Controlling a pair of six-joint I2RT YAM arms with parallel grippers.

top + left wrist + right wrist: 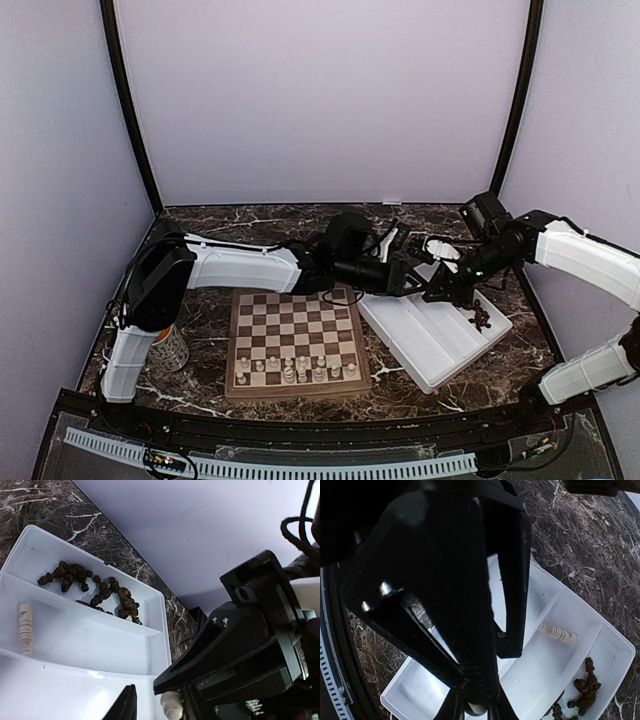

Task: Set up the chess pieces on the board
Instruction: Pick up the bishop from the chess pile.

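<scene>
Handover, it seems, over the tray (pixel 430 345): our right hand (pixel 436 291) pinches a cream piece (pixel 172 706); whether our left hand (pixel 411 283) grips it we cannot tell. We should release only once it does.

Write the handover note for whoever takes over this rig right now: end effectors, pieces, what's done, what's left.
Right end effector: shut on a cream piece, above the white tray.
Left end effector: close beside it over the tray; whether it is open or shut is unclear.
Board: cream pieces stand on the two near rows, with gaps; far rows bare.
Tray: dark pieces heaped in the end compartment, one lying cream piece in the next.
Done: part of the cream side.
Left: the remaining cream pieces and all the dark ones.
</scene>
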